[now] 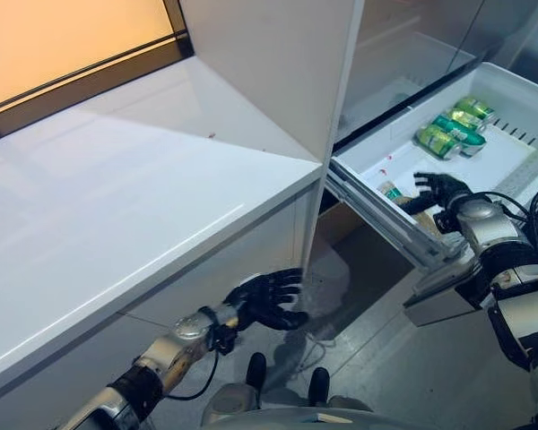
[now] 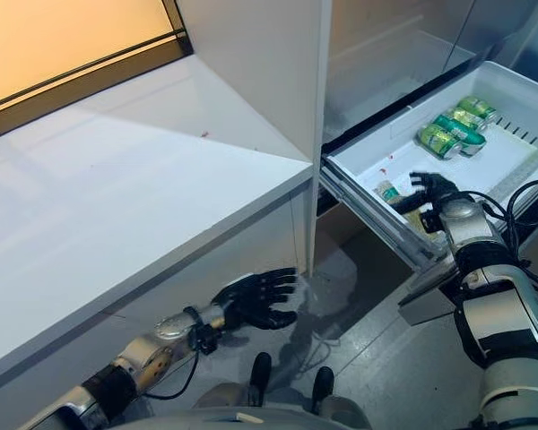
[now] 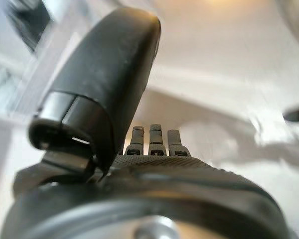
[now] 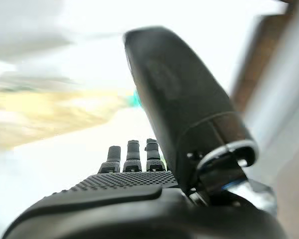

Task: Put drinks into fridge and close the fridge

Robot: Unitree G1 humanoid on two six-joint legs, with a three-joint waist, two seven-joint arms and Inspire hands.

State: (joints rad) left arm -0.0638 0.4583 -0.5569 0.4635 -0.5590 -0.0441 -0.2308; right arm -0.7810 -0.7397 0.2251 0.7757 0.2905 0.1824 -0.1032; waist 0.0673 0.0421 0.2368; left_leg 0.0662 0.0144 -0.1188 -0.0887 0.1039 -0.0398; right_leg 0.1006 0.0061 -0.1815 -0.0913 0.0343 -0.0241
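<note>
A white fridge drawer stands pulled out at the right. Green cans lie together at its far end. A drink with a green label and a tan body lies near the drawer's front rim. My right hand is open inside the drawer, just to the right of that drink, fingers spread above it; it also shows in the right wrist view. My left hand is open and empty, low in front of the counter's side; its straight fingers show in the left wrist view.
A white counter fills the left. A tall white panel stands between it and the fridge. The drawer's grey front juts out by my right forearm. Grey floor lies below.
</note>
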